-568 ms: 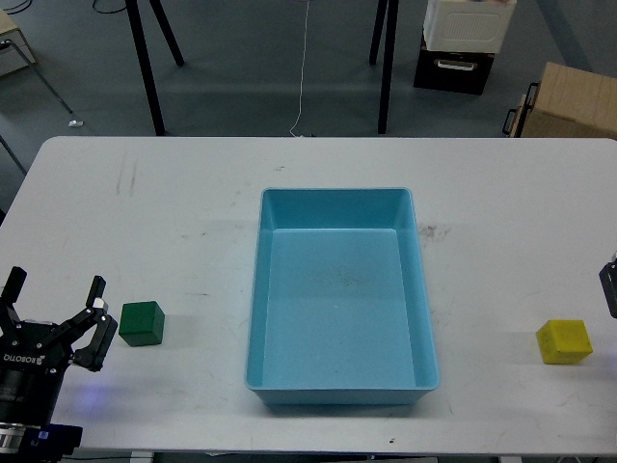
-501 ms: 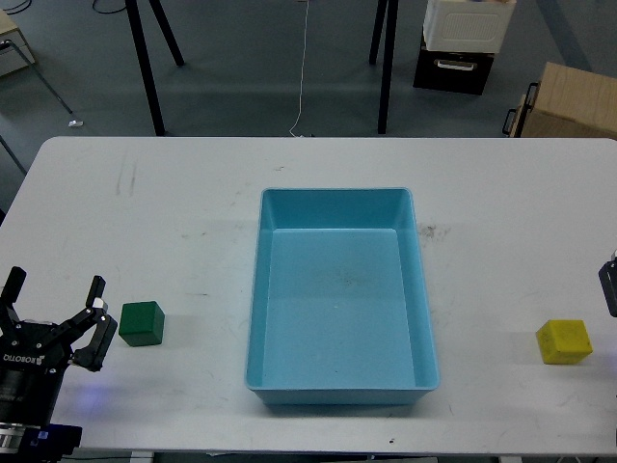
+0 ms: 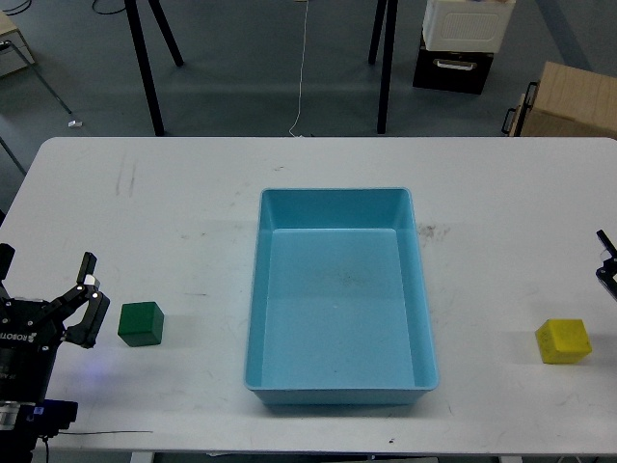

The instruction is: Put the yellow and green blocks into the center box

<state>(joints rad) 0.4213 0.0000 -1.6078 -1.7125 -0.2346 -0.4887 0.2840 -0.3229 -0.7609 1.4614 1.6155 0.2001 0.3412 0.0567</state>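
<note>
A dark green block (image 3: 141, 323) sits on the white table (image 3: 174, 222) at the front left. My left gripper (image 3: 45, 275) is open and empty, just left of the green block and apart from it. A yellow block (image 3: 563, 340) sits at the front right. Only a small dark part of my right gripper (image 3: 607, 262) shows at the right edge, above the yellow block; its fingers cannot be told apart. The light blue box (image 3: 260, 289) stands in the middle of the table and is empty.
Behind the table, on the floor, are black stand legs (image 3: 145, 68), a white cable (image 3: 303, 68), a white and black cabinet (image 3: 465, 39) and a wooden cabinet (image 3: 569, 101). The table's front edge runs just below the box.
</note>
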